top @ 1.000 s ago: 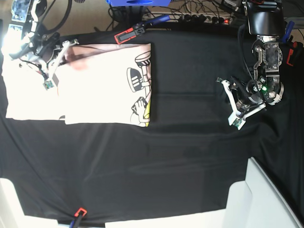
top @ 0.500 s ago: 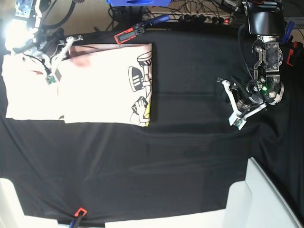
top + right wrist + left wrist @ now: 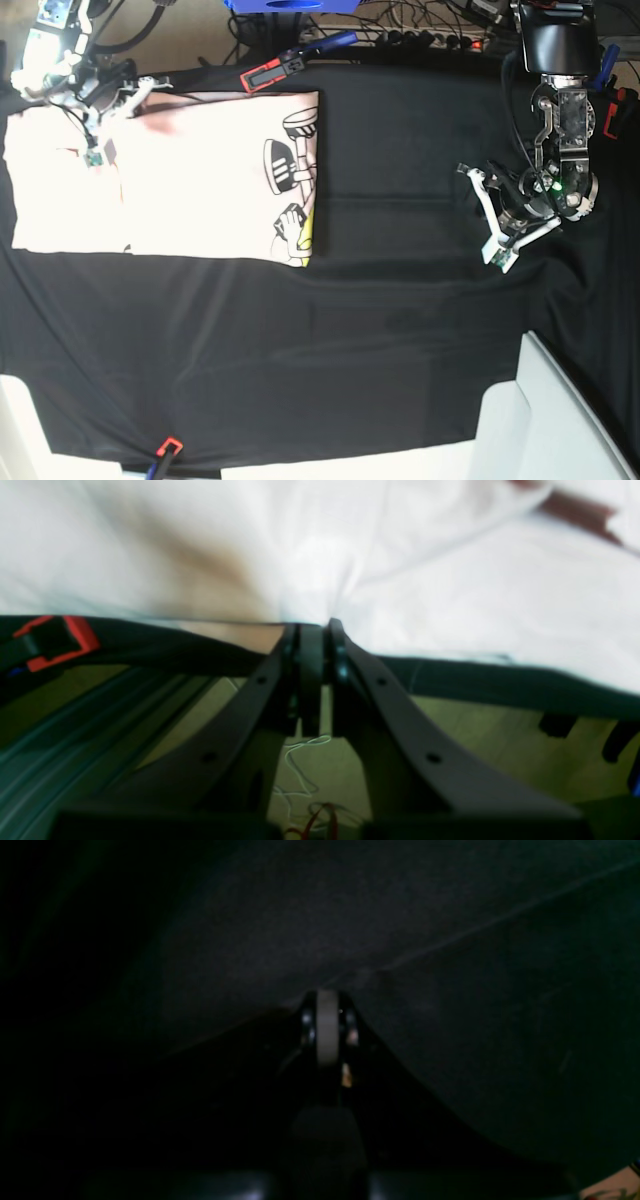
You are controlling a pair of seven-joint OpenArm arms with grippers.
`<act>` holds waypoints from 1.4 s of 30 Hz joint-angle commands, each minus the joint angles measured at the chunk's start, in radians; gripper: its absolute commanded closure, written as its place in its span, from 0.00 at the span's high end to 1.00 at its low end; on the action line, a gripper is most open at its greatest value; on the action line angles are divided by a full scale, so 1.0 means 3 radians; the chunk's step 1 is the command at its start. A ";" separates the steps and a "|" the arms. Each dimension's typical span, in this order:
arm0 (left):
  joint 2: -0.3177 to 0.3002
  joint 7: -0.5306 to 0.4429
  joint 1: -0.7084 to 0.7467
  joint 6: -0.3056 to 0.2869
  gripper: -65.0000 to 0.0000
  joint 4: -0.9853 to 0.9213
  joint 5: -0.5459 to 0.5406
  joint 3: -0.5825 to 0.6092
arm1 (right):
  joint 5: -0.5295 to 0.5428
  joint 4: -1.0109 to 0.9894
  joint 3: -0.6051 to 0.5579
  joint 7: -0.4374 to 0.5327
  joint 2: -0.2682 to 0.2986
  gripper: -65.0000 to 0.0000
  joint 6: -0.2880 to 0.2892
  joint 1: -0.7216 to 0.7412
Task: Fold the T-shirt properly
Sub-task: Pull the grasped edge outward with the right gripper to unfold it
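Observation:
The pale pink T-shirt (image 3: 200,180) lies folded into a rectangle at the far left of the black table cloth (image 3: 380,330), with black-and-yellow graphics along its right fold. My right gripper (image 3: 112,112) is at the shirt's back edge near the left corner. In the right wrist view the right gripper (image 3: 314,630) is shut on the T-shirt (image 3: 400,555), and creases fan out from its tips. My left gripper (image 3: 497,197) hangs over bare cloth at the right. The left wrist view shows the left gripper (image 3: 327,1010) shut, with nothing in it.
A red clamp (image 3: 265,73) with a blue handle grips the cloth's back edge, with cables behind it. Another red clamp (image 3: 168,447) sits on the front edge. A white box (image 3: 560,420) stands at the front right corner.
My right gripper has moved toward the back left corner, pulling the shirt's back edge with it. The printed fold has slid slightly left. The left arm has not moved.

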 commanded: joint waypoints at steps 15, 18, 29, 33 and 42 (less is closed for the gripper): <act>-0.0039 -0.0037 -0.0050 -0.0001 0.00 0.0045 -0.0014 -0.0014 | 0.0019 0.0101 -0.0006 -0.0201 0.0012 0.24 0.0013 0.0020; -0.0039 -0.0037 -0.0050 -0.0001 0.00 0.0045 -0.0014 -0.0014 | 0.0019 0.0198 0.0014 -0.0186 0.0012 0.48 0.0003 0.0020; -0.0039 -0.0037 -0.0050 -0.0001 0.00 0.0045 -0.0014 -0.0014 | 0.0013 0.0536 0.0423 -0.0191 -0.0008 0.42 -0.0073 0.0158; -0.0029 -0.0037 -0.0050 -0.0001 0.00 0.0045 -0.0014 -0.0014 | 0.0013 0.0515 0.0352 -0.0201 0.0017 0.40 -0.0038 0.0265; -0.0029 -0.0037 -0.0050 -0.0001 0.00 0.0045 -0.0014 -0.0014 | 0.0019 0.0346 -0.0298 -0.0201 0.0109 0.02 -0.0038 0.0270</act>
